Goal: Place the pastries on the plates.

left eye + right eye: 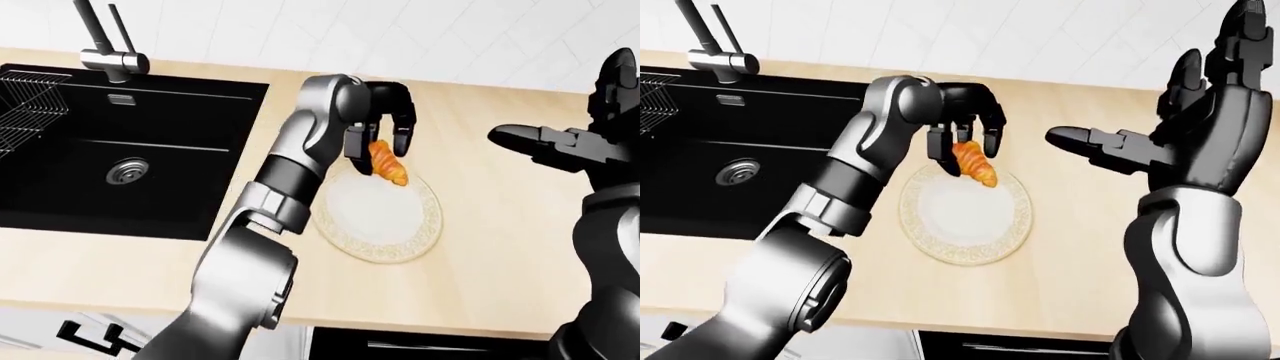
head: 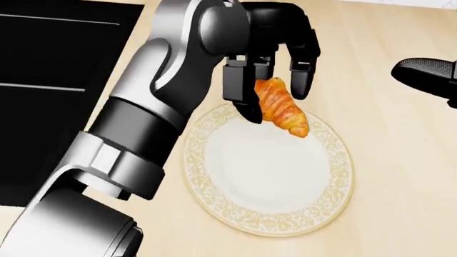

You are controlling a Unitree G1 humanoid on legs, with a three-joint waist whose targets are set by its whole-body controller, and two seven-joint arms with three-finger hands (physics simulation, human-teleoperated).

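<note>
A pale wooden counter (image 1: pixel 480 247) spans the scene, with a black sink (image 1: pixel 120 150) set into its left part and a tap (image 1: pixel 105 45) rising at the sink's far edge. A wire rack (image 1: pixel 25 105) shows at the far left of the left-eye view, cut off by the frame.

The left arm (image 2: pixel 128 139) comes in from the near left, rises over the counter's edge beside the sink and bends at the elbow, so that the forearm reaches right and the wrist turns down. Its bulk stays clear of the left rim of the plate in the head view. The right arm (image 1: pixel 1185 247) stands upright at the right, forearm raised well above the counter.

The plate (image 2: pixel 285 214), white with a gold patterned rim, lies on the counter just right of the sink.

The left hand (image 2: pixel 268 80) hangs above the plate's far left part, fingers (image 2: pixel 302 80) pointing down and closed round the croissant. The right hand (image 1: pixel 1160 150) is held up in the air to the right of the plate, spread wide and holding nothing, one finger stretched left; in the head view only that dark fingertip shows, cut by the right edge.

The croissant (image 2: pixel 281 107) hangs tilted between the left hand's fingers, its upper end hidden among them, its lower tip over the plate's far part. Whether that tip touches the plate cannot be told.
</note>
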